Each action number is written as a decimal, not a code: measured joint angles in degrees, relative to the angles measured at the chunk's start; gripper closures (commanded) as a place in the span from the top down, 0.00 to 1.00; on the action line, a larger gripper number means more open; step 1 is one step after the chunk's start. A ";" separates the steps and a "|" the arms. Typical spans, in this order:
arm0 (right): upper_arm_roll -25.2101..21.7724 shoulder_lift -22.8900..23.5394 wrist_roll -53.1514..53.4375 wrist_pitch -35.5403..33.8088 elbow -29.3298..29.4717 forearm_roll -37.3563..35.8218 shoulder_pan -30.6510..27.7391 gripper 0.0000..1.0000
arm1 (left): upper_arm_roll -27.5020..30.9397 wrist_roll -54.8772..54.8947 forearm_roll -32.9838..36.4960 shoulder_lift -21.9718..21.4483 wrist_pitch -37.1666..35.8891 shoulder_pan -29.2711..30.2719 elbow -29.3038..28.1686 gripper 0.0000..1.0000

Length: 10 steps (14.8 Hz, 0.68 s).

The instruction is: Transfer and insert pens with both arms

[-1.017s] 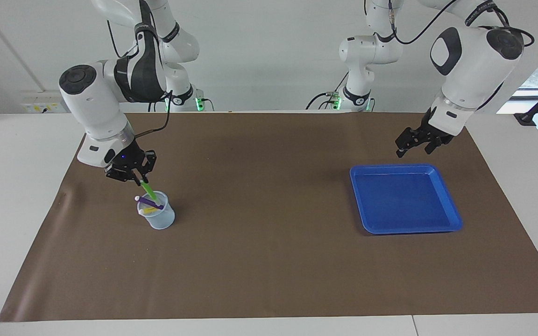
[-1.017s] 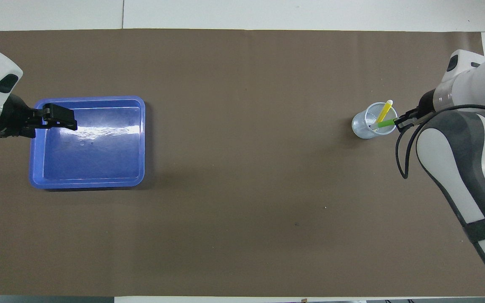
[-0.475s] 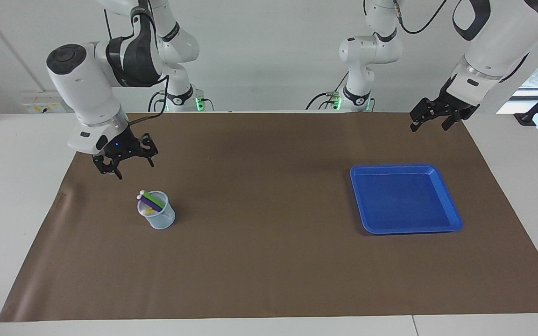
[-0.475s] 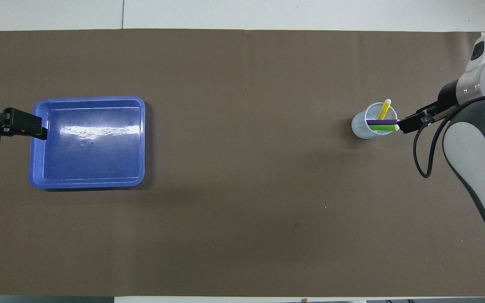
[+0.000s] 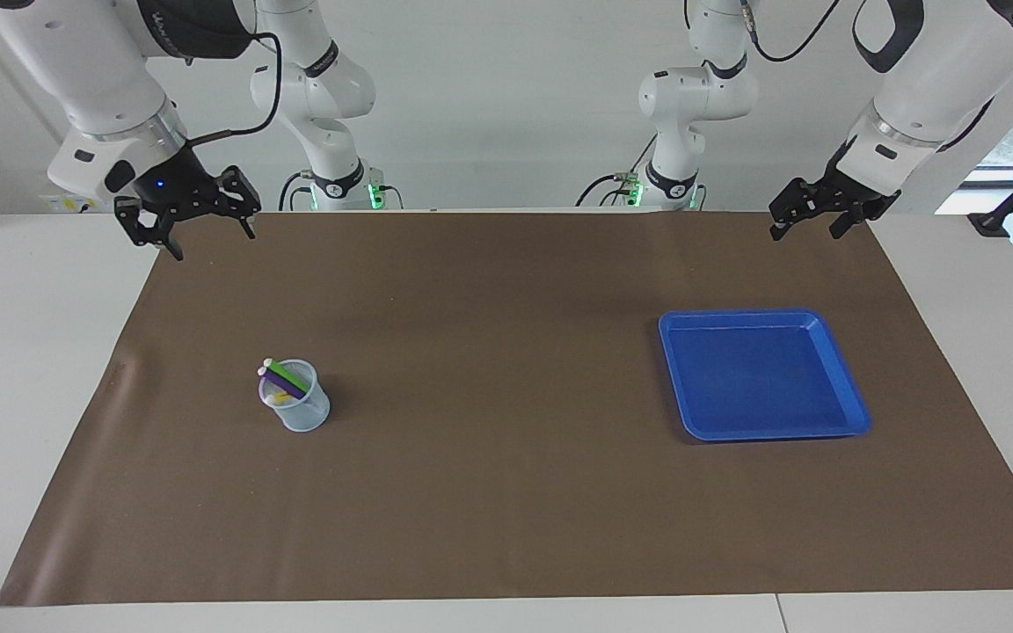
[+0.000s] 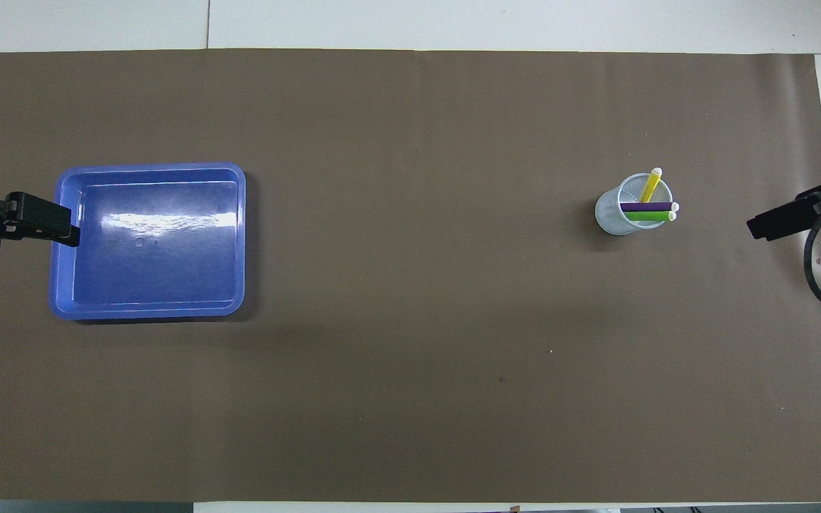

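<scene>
Three slim pens are seen standing tilted in a small pale-blue mesh cup [image 5: 295,407] toward the right arm's end of the brown mat [image 5: 506,492]; the yellow pen [image 6: 651,185] leans away from the robots with its pale cap end above the rim; the purple pen [image 6: 646,206] and the green pen [image 6: 647,216] lie side by side across the cup's mouth, their pale ends resting past the rim; all three are free of any gripper.

A flat blue tray [image 5: 854,413] is placed toward the left arm's end of the mat, well apart from the cup, and nothing is seen in it; no object lies between the two.

The right gripper [image 5: 199,230] is held high over the mat's edge at its own end, fingers spread apart and holding nothing; the left gripper [image 5: 810,220] is held above the mat's edge near the tray's end, fingers parted and holding nothing.

A second ago the green pen was gripped by the right gripper just above the cup; it has since been let go into the cup and that gripper has been raised and drawn back; the left gripper has likewise been lifted away from the tray.
</scene>
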 measured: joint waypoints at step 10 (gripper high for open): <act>-0.46 -1.50 3.83 0.24 -1.40 -0.26 -1.01 1.00 | -2.29 0.00 1.28 -0.18 0.01 0.44 -0.49 1.00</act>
